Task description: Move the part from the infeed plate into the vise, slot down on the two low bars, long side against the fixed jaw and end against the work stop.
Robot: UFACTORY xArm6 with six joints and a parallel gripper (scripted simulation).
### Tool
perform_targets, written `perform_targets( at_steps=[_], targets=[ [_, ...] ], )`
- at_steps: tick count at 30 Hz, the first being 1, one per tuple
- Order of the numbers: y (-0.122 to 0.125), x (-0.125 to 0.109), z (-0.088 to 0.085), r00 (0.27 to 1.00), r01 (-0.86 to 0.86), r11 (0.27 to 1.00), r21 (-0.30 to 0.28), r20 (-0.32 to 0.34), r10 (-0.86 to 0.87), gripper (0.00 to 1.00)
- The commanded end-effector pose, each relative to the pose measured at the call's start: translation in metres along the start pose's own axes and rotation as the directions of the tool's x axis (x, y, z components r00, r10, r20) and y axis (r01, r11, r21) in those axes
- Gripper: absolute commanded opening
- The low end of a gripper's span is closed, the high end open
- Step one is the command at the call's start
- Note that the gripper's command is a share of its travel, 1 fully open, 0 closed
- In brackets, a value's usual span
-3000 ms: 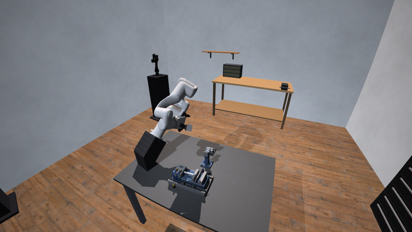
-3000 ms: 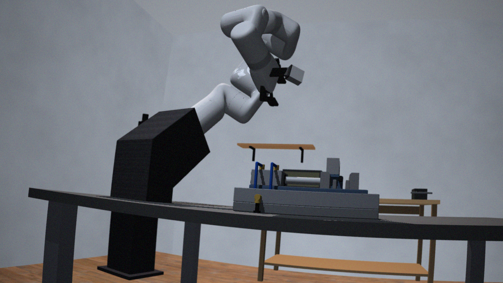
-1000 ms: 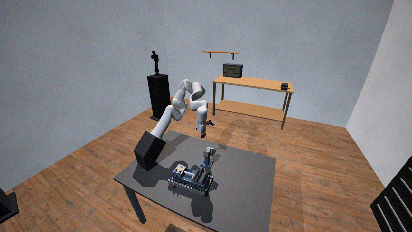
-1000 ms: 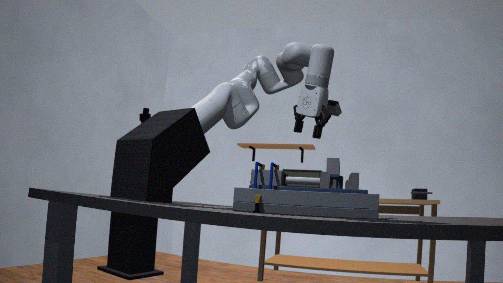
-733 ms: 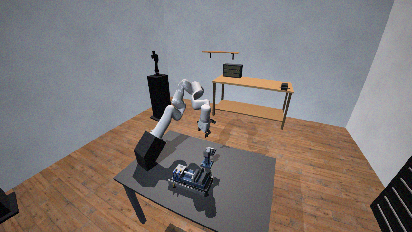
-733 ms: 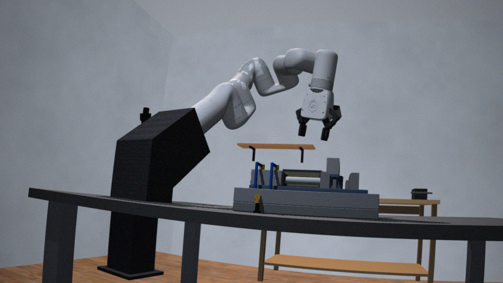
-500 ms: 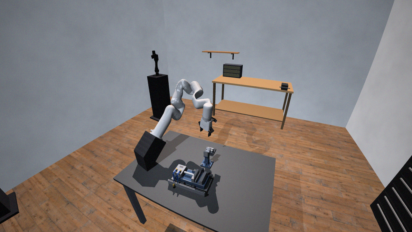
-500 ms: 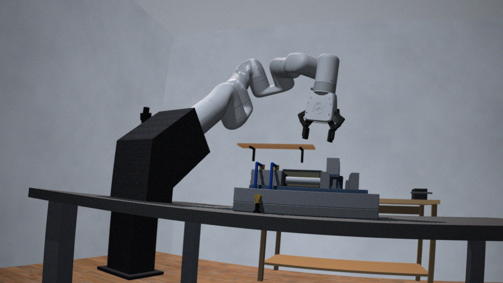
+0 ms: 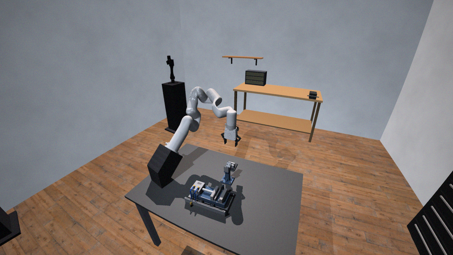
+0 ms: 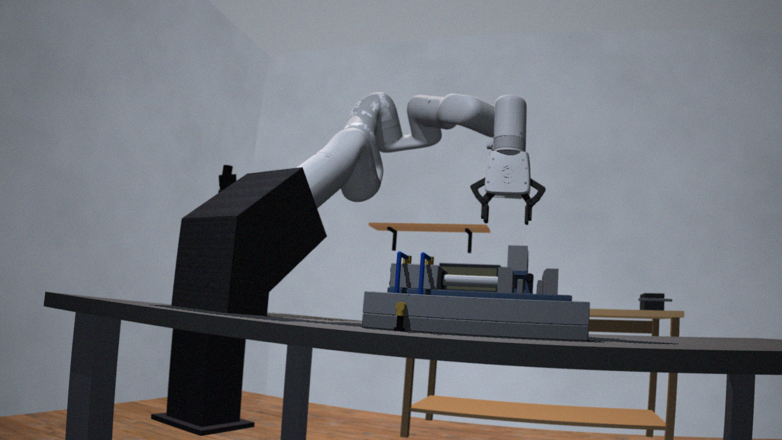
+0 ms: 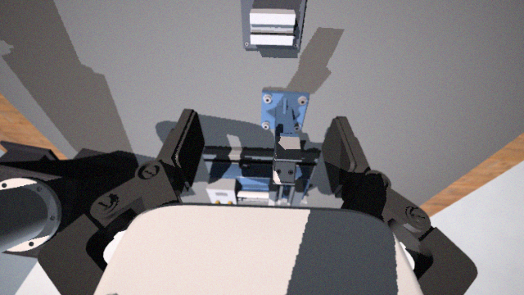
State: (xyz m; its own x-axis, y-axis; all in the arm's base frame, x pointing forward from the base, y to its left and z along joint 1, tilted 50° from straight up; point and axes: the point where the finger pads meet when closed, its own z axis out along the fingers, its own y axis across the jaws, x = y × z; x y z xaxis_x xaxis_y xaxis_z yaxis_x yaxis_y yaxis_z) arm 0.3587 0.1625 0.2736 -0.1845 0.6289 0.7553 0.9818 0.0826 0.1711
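The part [image 11: 272, 28] is a pale block with a darker groove along its upper face. It lies on the small grey infeed plate [image 11: 273, 45] at the top of the wrist view. The V-block [image 11: 287, 144] stands on a blue foot between the plate and the vise [image 11: 254, 180]. The vise [image 9: 211, 194] is open, with its air cylinder [image 10: 470, 280] on the left. My gripper [image 10: 505, 216] is open and empty. It hangs high in the air over the V-block [image 10: 517, 256] end of the vise, fingers pointing down, and shows in the top view [image 9: 230, 143] and the wrist view [image 11: 265, 123].
The arm's black pedestal [image 9: 164, 168] stands at the table's back left corner. A wooden workbench [image 9: 278, 104] and a wall shelf [image 9: 242, 57] are far behind the table. The vise sits on a grey base plate [image 10: 475, 316] near the table's front.
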Motion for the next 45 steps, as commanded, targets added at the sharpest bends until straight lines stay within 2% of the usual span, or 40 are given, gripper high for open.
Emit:
perform_targets(
  at_steps=[1,3,4,45],
  targets=[
    [0.0035,0.0049,-0.0003,0.999,0.033,0.999,-0.020,0.011,-0.033,1.00],
    [0.0035,0.0049,-0.0003,0.999,0.033,0.999,-0.020,0.011,-0.033,1.00],
    [0.0035,0.0049,-0.0003,0.999,0.033,0.999,-0.020,0.011,-0.033,0.89],
    [0.0035,0.0049,-0.0002,0.999,0.033,0.999,-0.020,0.011,-0.033,0.89]
  ],
)
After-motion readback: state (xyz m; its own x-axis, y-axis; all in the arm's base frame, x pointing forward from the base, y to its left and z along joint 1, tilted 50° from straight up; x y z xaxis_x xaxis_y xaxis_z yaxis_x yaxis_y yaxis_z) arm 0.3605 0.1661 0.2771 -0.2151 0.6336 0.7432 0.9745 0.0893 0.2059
